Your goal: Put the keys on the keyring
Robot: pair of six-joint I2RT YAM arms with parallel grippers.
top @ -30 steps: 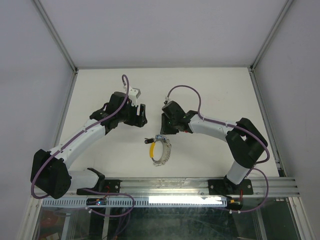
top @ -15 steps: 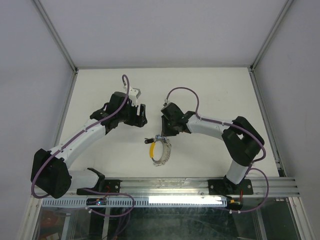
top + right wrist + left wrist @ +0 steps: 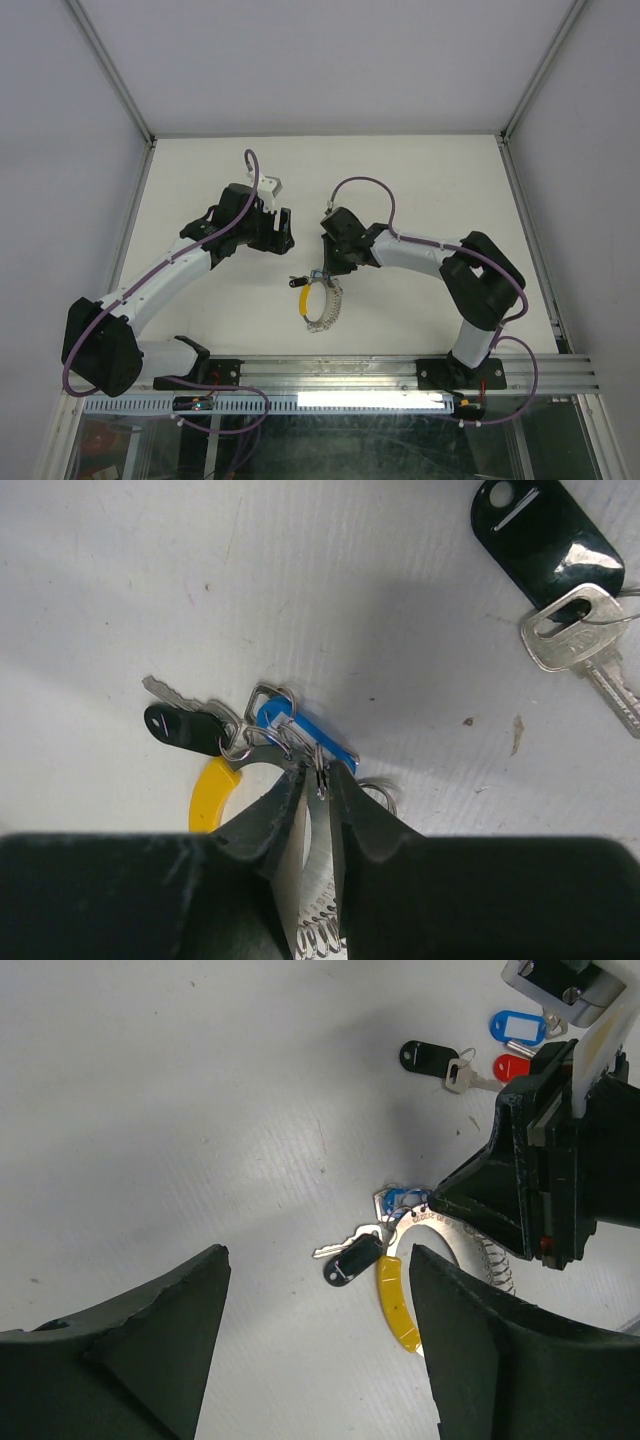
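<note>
The keyring (image 3: 320, 303) lies on the white table between the arms, with its yellow arc (image 3: 397, 1295) on the left and its silvery coil toward the near edge. A black-tagged key (image 3: 185, 728) and a blue-tagged key (image 3: 305, 738) hang on it by small split rings. My right gripper (image 3: 316, 775) is closing on a small split ring at the keyring's top, beside the blue tag. It also shows in the top view (image 3: 325, 268). My left gripper (image 3: 318, 1258) is open and empty above the table, left of the ring, and shows in the top view (image 3: 280, 232).
Loose keys lie beyond the right gripper in the left wrist view: a black tag (image 3: 428, 1056), a blue tag (image 3: 522, 1026) and a red tag (image 3: 513, 1066). The black-tagged one (image 3: 540, 530) also shows in the right wrist view. Grey walls and metal rails (image 3: 130, 220) enclose the table.
The right arm has shifted slightly left, its gripper staying at the ring's top. The left arm and the keyring have not visibly moved.
</note>
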